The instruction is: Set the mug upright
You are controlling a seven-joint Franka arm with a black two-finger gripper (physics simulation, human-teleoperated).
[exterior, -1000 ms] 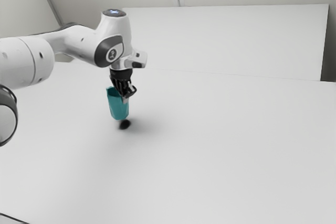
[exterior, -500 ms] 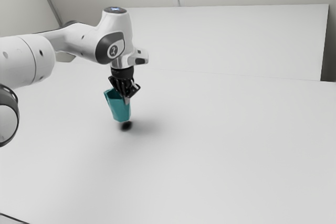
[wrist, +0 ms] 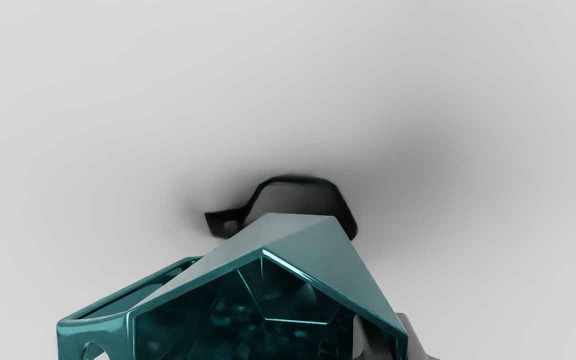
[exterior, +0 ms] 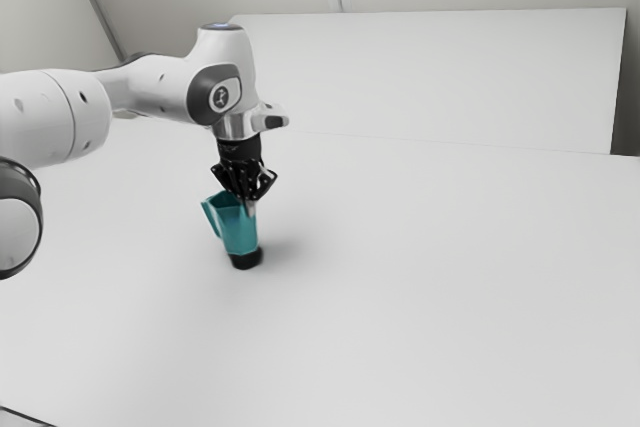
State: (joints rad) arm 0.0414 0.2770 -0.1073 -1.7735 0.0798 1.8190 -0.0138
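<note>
A white table point(exterior: 430, 287) spreads across the scene, with a pale panel point(exterior: 430, 77) on its far side. The arm point(exterior: 160, 87) comes in from the exterior view's left, and the gripper point(exterior: 249, 209) points down, holding the teal mug point(exterior: 239, 234) by its wall: one finger point(wrist: 361, 340) is inside the mouth, the other point(wrist: 410, 332) against the outside. The mug is left of the middle in the exterior view, mouth up and leaning a little, its base toward that view's right and its handle point(exterior: 211, 217) toward the left. A dark shadow point(exterior: 246, 261) lies on the table just below the base.
</note>
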